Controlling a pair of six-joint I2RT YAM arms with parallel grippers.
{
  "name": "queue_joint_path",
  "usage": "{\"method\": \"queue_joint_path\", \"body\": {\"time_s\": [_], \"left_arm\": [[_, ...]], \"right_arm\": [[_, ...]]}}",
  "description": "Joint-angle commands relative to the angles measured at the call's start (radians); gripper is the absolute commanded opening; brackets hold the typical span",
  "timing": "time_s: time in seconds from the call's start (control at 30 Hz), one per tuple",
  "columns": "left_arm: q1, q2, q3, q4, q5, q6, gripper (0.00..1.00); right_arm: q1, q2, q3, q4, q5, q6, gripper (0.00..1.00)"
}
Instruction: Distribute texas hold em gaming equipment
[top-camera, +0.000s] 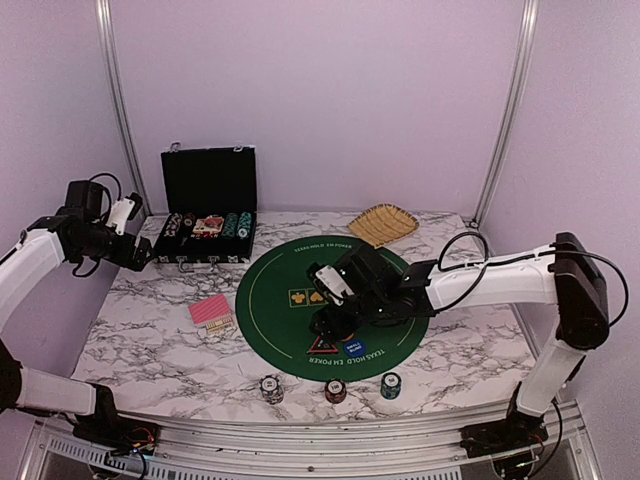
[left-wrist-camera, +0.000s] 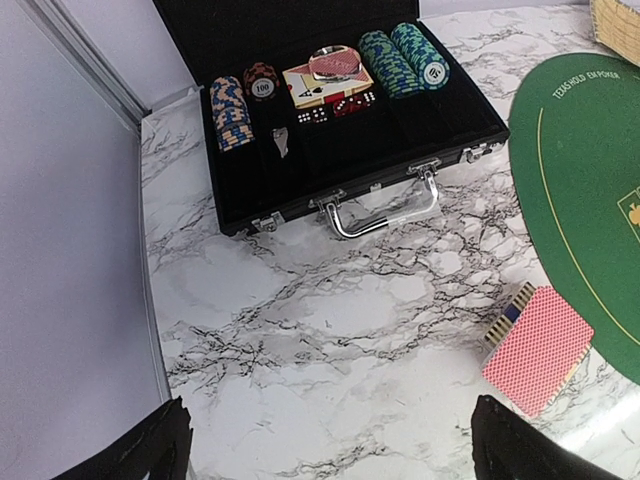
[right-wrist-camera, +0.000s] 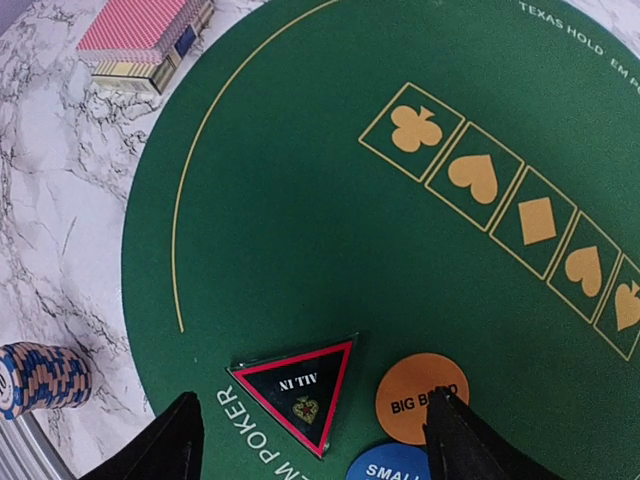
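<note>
A black-red triangular marker (right-wrist-camera: 300, 390) lies on the green poker mat (right-wrist-camera: 300, 200), between the spread fingertips of my right gripper (right-wrist-camera: 315, 445), which is open and low over it. An orange button (right-wrist-camera: 412, 398) and a blue button (right-wrist-camera: 390, 466) lie just right of the marker; the right fingertip overlaps the orange one. In the top view this gripper (top-camera: 325, 325) hangs over the mat's near part. A pink-backed card deck (top-camera: 212, 312) lies left of the mat. Three chip stacks (top-camera: 335, 391) stand along the near edge. My left gripper (left-wrist-camera: 335, 460) is open over bare marble, holding nothing.
An open black case (left-wrist-camera: 330, 170) with chip rows, cards and dice stands at the back left. A tan woven basket (top-camera: 382, 224) sits behind the mat. A blue-and-tan chip stack (right-wrist-camera: 40, 375) stands off the mat's edge near my right gripper.
</note>
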Motion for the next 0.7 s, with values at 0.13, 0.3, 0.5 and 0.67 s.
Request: {"method": "queue_joint_path", "body": {"time_s": [0.13,0.3,0.5,0.67], "left_arm": [[0.002,0.018,0.026,-0.076,0.040,0.005,0.99],[0.001,0.030,0.059,-0.095,0.043,-0.008,0.99],[0.001,0.028,0.092,-0.131,0.042,-0.006,0.99],[0.002,0.032,0.118,-0.176,0.047,0.010,0.99]], "right_arm": [[0.013,0.046,0.041,-0.083,-0.016,-0.058,0.64],[0.020,0.067,0.032,-0.088,-0.016,-0.067,0.55],[0.021,0.080,0.019,-0.076,-0.046,-0.071,0.48],[0.022,0.094,-0.006,-0.062,-0.053,-0.067,0.48]]}}
